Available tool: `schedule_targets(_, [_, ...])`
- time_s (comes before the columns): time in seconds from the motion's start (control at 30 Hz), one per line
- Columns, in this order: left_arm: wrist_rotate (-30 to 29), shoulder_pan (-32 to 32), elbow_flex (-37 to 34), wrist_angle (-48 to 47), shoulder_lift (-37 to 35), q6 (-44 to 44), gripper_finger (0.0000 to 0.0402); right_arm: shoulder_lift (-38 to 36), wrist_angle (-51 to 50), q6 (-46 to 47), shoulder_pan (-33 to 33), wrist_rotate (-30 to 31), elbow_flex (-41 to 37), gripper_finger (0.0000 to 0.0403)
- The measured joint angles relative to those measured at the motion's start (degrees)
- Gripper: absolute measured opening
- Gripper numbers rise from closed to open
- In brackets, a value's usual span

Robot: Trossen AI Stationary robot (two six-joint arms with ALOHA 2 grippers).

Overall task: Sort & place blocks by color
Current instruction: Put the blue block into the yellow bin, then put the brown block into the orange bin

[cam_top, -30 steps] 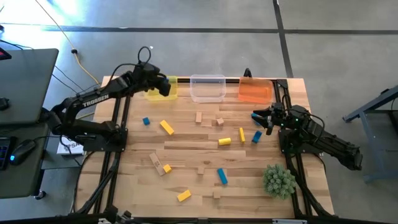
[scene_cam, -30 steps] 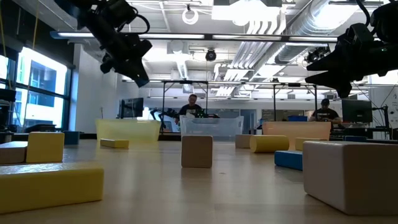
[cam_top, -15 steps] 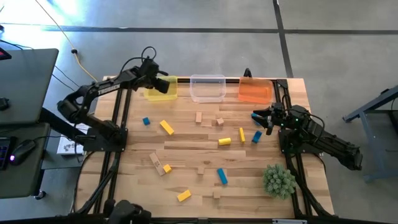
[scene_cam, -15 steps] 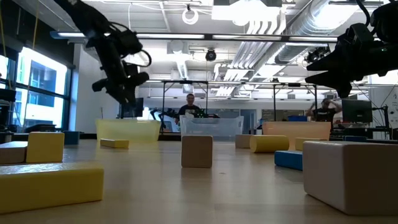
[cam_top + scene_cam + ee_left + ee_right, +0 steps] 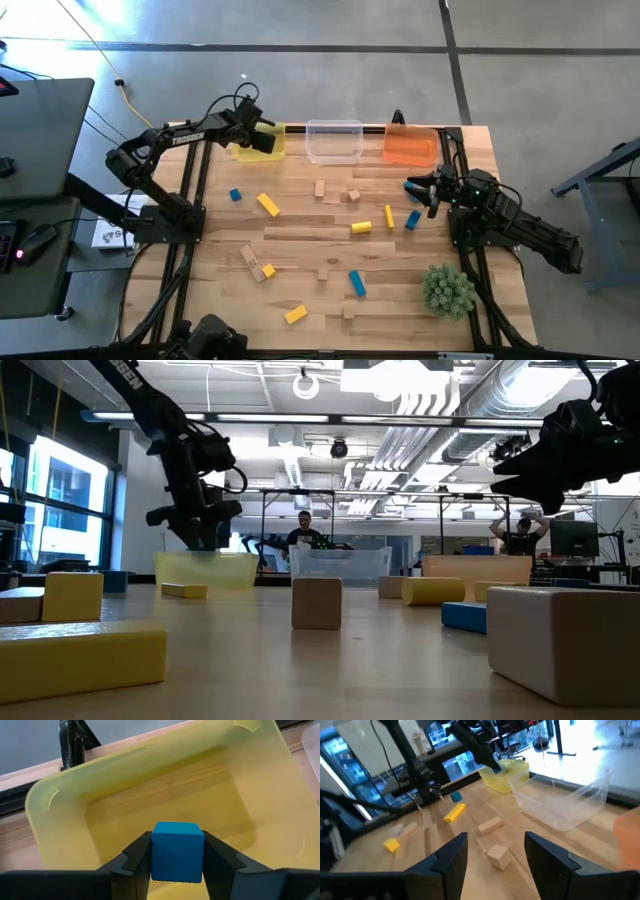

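Blue cube (image 5: 177, 851): pinched in our left gripper (image 5: 176, 865) over the yellow bin (image 5: 60, 800), not yet dropped; we count roughly fifteen blocks unsorted on the table (image 5: 300, 240), while our right gripper (image 5: 492, 857) waits about half open.

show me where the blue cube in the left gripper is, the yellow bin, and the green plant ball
blue cube (image 5: 177, 851), left wrist view, middle of its front face.
yellow bin (image 5: 60, 805), left wrist view, on its rim.
green plant ball (image 5: 447, 290), high view, centre of the ball.
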Motion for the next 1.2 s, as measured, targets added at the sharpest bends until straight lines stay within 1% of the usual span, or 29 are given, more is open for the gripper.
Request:
schedule_targets(0.17, [0.0, 0.0, 0.0, 0.0, 0.0, -0.5, 0.0131, 0.0, 0.0, -5.6, 0.0, 0.0, 0.0, 0.0183])
schedule_targets(0.33, [0.3, 0.4, 0.0, 0.0, 0.0, -1.5, 0.0144, 0.0, 0.0, -4.3, 0.0, 0.0, 0.0, 0.0183])
schedule_targets(0.5, [2.1, 0.4, 0.0, 0.0, 0.0, -2.4, 0.0165, 0.0, 0.0, -3.5, 0.0, 0.0, 0.0, 0.0183])
schedule_targets(0.57, [2.3, 0.3, 0.0, 0.0, 0.0, -2.8, 0.0174, 0.0, 0.0, 0.4, 0.0, 0.0, 0.0, 0.0183])
schedule_targets(0.73, [2.2, 0.4, 0.0, 0.0, 0.0, -3.1, 0.0197, 0.0, 0.0, 17.1, 0.0, -0.1, 0.0, 0.0183])
schedule_targets(0.8, [2.5, 0.4, 0.1, -0.1, 0.0, -4.2, 0.0202, 0.0, 0.0, 21.4, 0.0, 0.0, 0.0, 0.0183])
schedule_targets(0.93, [6.3, 0.5, 2.2, 0.0, 0.0, -4.9, 0.0204, 0.0, 0.0, 21.1, 0.0, 2.3, 0.0, 0.0183])
schedule_targets(1.03, [9.8, 0.3, 4.6, -0.1, 0.0, -4.9, 0.0203, 0.0, 0.4, 22.6, 0.0, 4.3, 0.0, 0.0183])
schedule_targets(1.1, [11.6, -0.1, 6.5, 0.1, 0.0, -4.9, 0.0203, 0.0, 1.9, 23.6, 0.0, 4.5, 0.0, 0.0183])
schedule_targets(1.2, [12.5, -1.0, 9.1, 0.0, -0.1, -4.1, 0.0204, 0.0, 6.9, 23.6, 0.0, 3.2, 0.0, 0.0183])
